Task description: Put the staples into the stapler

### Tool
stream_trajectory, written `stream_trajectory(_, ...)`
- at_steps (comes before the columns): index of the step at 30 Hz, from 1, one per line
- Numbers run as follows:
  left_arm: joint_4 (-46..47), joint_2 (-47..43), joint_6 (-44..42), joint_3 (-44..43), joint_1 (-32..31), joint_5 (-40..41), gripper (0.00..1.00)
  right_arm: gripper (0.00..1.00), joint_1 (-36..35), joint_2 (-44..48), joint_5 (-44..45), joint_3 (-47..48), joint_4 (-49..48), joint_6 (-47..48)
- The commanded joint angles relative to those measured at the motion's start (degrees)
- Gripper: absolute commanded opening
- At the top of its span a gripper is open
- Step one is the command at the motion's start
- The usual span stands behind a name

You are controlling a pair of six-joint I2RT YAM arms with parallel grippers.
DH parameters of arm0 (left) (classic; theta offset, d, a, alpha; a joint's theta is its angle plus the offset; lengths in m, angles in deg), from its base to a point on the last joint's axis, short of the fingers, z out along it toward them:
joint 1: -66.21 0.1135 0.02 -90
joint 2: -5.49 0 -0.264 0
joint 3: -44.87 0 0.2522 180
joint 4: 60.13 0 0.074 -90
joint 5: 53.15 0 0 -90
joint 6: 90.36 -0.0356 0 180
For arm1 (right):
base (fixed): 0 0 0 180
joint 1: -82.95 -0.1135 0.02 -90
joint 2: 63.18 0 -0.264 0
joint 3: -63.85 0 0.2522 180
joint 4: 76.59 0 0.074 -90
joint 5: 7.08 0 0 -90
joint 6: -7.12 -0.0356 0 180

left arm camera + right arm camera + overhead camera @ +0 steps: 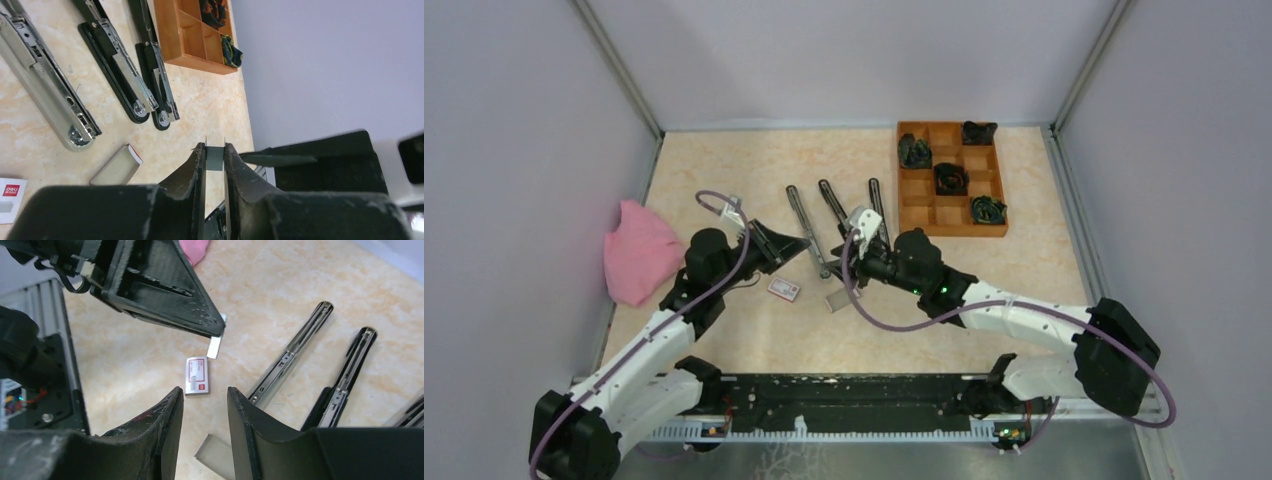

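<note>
On the marbled tabletop (1024, 280) the staplers (120, 75) lie open, seemingly unloaded, so with your left gripper (215, 149) clamped on the staples (215, 345) and your right gripper (205, 395) parted and empty, insertion is yet to do.

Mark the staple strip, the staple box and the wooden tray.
staple strip (215, 158): left wrist view, grey middle of the pinched strip.
staple box (197, 376): right wrist view, centre of its white-and-red top face.
wooden tray (916, 212): top external view, bare floor of its near-left compartment.
</note>
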Motion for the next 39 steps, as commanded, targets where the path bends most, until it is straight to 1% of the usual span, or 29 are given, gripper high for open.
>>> stream_trajectory(1, -3.1, -0.6, 4.3, -2.0, -2.8, 8.9, 0.16, 0.38, -3.8, 1.2, 9.4, -1.4, -5.0, 16.9)
stream_trajectory(3, -3.8, -0.6, 5.7, -2.3, -3.8, 11.1, 0.15, 0.39, -5.6, 0.8, 11.3, -2.7, -7.9, 22.2)
stream_trajectory(6, -5.7, 0.6, 6.9, -3.9, -5.1, 13.1, 0.12, 0.4, -7.5, -0.2, 12.7, -3.9, -10.9, 29.2)
stream_trajectory(8, -6.9, 1.8, 8.0, -5.3, -5.6, 13.7, 0.1, 0.4, -8.1, -1.1, 12.9, -4.5, -12.9, 32.9)
stream_trajectory(10, -7.4, 2.7, 9.2, -6.1, -6.2, 14.2, 0.08, 0.4, -8.5, -1.9, 12.6, -5.9, -17.1, 36.0)
stream_trajectory(13, -7.6, 3.3, 10.7, -6.7, -7.1, 15.2, 0.08, 0.41, -9.2, -3.1, 11.2, -7.9, -23.0, 40.7)
stream_trajectory(16, -8.9, 3.8, 12.1, -7.6, -7.5, 16.4, 0.09, 0.41, -9.4, -5.1, 11.5, -8.1, -26.4, 43.1)
stream_trajectory(22, -12.4, 4.8, 14.2, -9.5, -7.9, 18.2, 0.1, 0.41, -10.2, -9.1, 14.9, -8.4, -34.3, 48.9)
stream_trajectory(27, -13.3, 5.5, 15.7, -9.9, -7.9, 18.7, 0.1, 0.41, -10.4, -12.2, 16.7, -8.4, -40.3, 51.2)
stream_trajectory(33, -14.0, 5.7, 16.3, -10.3, -8.0, 18.9, 0.1, 0.41, -10.5, -15.1, 16.5, -6.8, -41.7, 52.8)
stream_trajectory(39, -14.2, 5.7, 16.3, -10.3, -8.0, 19.1, 0.1, 0.4, -11.1, -16.9, 17.1, -5.6, -40.2, 54.2)
